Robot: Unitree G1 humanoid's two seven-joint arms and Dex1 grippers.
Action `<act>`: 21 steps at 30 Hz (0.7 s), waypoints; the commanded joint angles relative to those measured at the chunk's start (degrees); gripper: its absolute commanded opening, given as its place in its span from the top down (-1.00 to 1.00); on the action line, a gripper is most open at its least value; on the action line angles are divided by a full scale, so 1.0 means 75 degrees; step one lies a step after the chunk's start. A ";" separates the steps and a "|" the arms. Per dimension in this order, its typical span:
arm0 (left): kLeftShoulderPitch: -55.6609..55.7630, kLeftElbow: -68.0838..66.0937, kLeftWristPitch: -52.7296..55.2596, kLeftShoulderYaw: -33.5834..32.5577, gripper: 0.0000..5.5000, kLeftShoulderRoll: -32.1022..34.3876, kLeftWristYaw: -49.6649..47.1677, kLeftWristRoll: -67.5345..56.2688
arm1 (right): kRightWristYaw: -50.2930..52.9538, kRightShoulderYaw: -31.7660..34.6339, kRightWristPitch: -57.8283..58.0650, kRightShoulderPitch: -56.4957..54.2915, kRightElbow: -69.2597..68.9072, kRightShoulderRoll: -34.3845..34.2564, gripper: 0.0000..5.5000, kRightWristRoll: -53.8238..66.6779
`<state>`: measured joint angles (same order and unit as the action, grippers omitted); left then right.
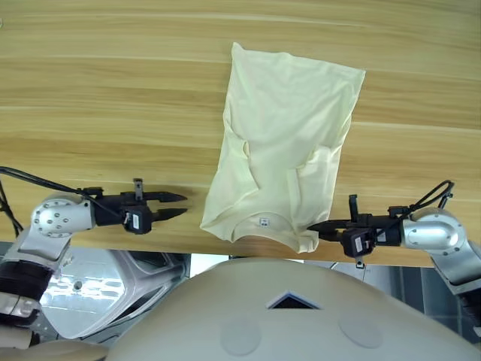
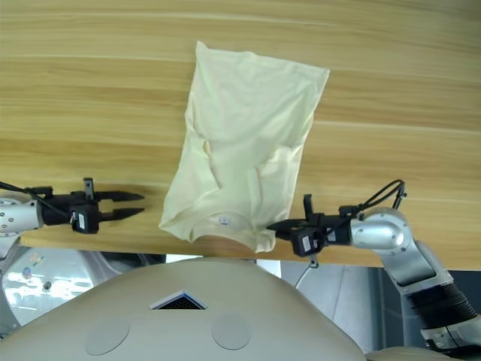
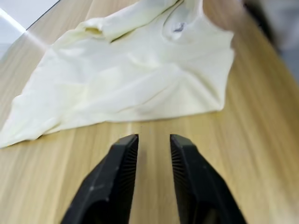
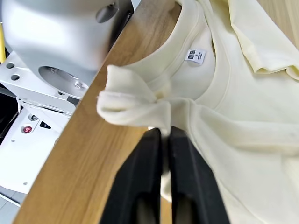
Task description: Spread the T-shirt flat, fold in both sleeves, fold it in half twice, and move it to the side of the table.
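T-shirt, pale yellow cotton, rumpled (image 1: 282, 143), lies at frame centre on a light wood-grain table (image 1: 90, 90), collar at the table's near edge. Left gripper (image 1: 184, 204), lower left, jaws narrowly parted over bare wood; right gripper (image 1: 314, 225), lower right, pinches the shirt's shoulder.

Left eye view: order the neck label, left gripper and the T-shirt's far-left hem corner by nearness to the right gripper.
From the right gripper, shut on the T-shirt:
1. neck label, just left of it, near edge.
2. left gripper, open, beyond the shirt's left side.
3. far-left hem corner, across the table.
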<state>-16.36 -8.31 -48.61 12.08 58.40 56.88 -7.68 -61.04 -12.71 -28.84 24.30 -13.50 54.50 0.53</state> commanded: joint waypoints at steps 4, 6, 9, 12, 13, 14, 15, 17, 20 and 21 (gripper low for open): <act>-0.0312 0.0150 -0.0122 0.0158 0.11 -0.0266 -0.0347 0.1444 | 0.0130 0.0057 0.0043 0.0028 -0.0088 0.0062 1.00 0.0021; -0.0505 0.0560 -0.0126 0.0438 -0.01 -0.0465 -0.0455 0.1799 | 0.0139 0.0029 0.0046 0.0000 -0.0083 0.0063 1.00 0.0017; -0.0835 0.1078 -0.0115 0.0808 -0.19 -0.0634 -0.0628 0.2429 | 0.0135 0.0048 0.0066 0.0024 -0.0132 0.0106 1.00 0.0051; -0.0779 0.1302 -0.0077 0.0885 -0.31 -0.0785 -0.0874 0.2726 | 0.0151 0.0026 0.0071 0.0018 -0.0104 0.0084 1.00 0.0040; -0.0755 0.1331 -0.0066 0.0887 -0.36 -0.0812 -0.0952 0.2796 | 0.0152 0.0011 0.0075 0.0002 -0.0094 0.0073 1.00 0.0038; -0.0737 0.1348 -0.0048 0.0895 -0.41 -0.0826 -0.1015 0.2843 | 0.0151 0.0001 0.0081 -0.0014 -0.0092 0.0064 1.00 0.0040; -0.0688 0.1330 -0.0033 0.0884 -0.46 -0.0859 -0.1103 0.2934 | 0.0151 -0.0005 0.0090 -0.0023 -0.0097 0.0059 1.00 0.0045; -0.0572 0.1258 -0.0020 0.0848 -0.55 -0.0946 -0.1304 0.3101 | 0.0158 -0.0011 0.0100 -0.0031 -0.0096 0.0051 1.00 0.0045; -0.0329 0.1110 -0.0048 0.0746 -0.68 -0.1120 -0.1741 0.3587 | 0.0164 -0.0018 0.0115 -0.0053 -0.0084 0.0039 1.00 0.0054; -0.0285 0.1077 -0.0064 0.0722 -0.73 -0.1137 -0.1860 0.3718 | 0.0168 -0.0020 0.0117 -0.0058 -0.0079 0.0035 1.00 0.0052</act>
<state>-18.97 2.81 -51.30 17.59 49.88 43.22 13.74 -60.05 -12.85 -28.61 24.51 -13.89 54.68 0.54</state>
